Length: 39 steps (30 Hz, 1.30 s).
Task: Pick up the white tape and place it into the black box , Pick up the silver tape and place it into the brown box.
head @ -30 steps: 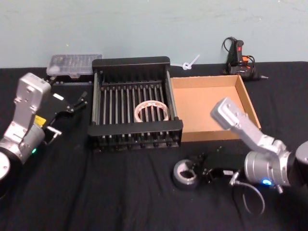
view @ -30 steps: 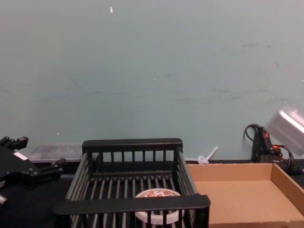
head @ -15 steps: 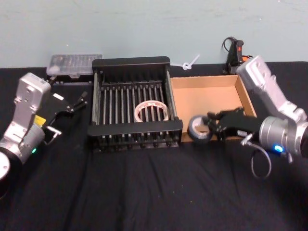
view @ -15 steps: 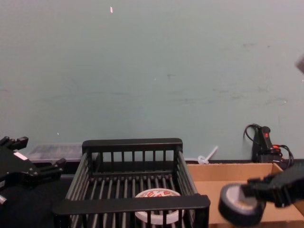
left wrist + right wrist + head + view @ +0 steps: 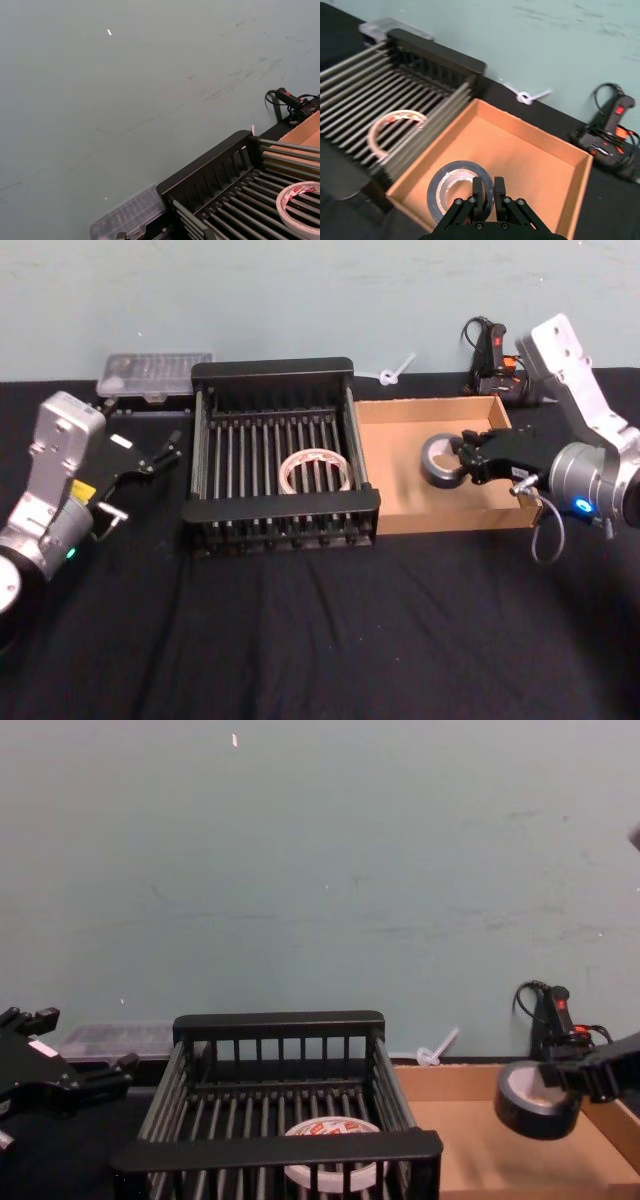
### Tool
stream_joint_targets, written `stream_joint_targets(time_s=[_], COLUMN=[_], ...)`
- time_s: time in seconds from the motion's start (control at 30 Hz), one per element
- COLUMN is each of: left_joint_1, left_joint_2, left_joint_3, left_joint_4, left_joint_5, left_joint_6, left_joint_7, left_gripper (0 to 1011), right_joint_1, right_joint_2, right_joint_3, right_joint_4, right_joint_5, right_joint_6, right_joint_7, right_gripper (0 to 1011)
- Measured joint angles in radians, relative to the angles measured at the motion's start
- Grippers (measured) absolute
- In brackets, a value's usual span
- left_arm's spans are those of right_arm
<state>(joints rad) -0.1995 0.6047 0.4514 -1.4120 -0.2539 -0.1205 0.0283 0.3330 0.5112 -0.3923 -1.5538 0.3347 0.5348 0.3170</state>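
Workshop bench: black cloth table (image 5: 300,640), glue gun (image 5: 495,360), bare wall.

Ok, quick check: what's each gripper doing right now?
Left gripper: open, empty, parked left of the black box.
Right gripper: shut on the silver tape, held above the brown box.

Bare brown box (image 5: 400,450) floor below pincer (image 5: 462,462)
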Motion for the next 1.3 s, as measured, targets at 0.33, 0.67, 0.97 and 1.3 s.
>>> stream_joint_targets(time_s=[0.33, 0.67, 0.97, 1.3], left_joint_1=[0.0, 0.0, 0.0, 0.0], left_joint_2=[0.0, 0.0, 0.0, 0.0], left_joint_3=[0.0, 0.0, 0.0, 0.0], left_joint_4=[0.0, 0.0, 0.0, 0.0], left_joint_5=[0.0, 0.0, 0.0, 0.0], left_joint_6=[0.0, 0.0, 0.0, 0.0], left_joint_7=[0.0, 0.0, 0.0, 0.0], left_gripper=[1001, 1001, 1001, 1001], right_joint_1=[0.04, 0.044, 0.044, 0.043], right_joint_2=[-0.051, -0.058, -0.056, -0.055], right_joint_3=[0.02, 0.025, 0.023, 0.022], right_joint_4=[0.101, 0.113, 0.11, 0.108], right_joint_5=[-0.027, -0.03, -0.03, -0.03], right_joint_6=[0.0, 0.0, -0.001, -0.001], right_joint_7=[-0.019, -0.022, -0.022, -0.021], right_gripper=[143, 143, 145, 450])
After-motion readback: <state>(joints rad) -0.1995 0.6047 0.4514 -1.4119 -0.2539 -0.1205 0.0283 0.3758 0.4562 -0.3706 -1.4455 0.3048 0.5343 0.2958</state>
